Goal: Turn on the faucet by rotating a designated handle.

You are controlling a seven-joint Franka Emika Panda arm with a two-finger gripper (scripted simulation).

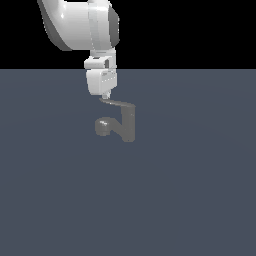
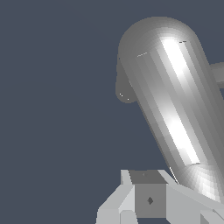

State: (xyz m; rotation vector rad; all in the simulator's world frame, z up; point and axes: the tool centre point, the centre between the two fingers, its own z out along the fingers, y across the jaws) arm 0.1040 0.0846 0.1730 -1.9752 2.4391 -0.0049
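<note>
The dull-grey faucet [image 1: 128,125] stands on the flat floor, its upright body toward the exterior view's right and its rounded spout head [image 1: 103,125] toward the left. The handle [image 1: 119,103] projects from the body's top toward the exterior view's left. My gripper [image 1: 106,95] hangs straight down over the handle's free end, fingertips touching or just above it. The fingers look pressed together, with nothing between them. In the wrist view the handle [image 2: 175,100] fills the frame as a long shiny bar, the body's lower end peeks out behind it, and my gripper [image 2: 148,199] sits beside the bar.
A plain dark blue-grey floor [image 1: 190,200] stretches all around the faucet. The white arm [image 1: 80,22] comes down from above at the exterior view's upper left. No other objects are in view.
</note>
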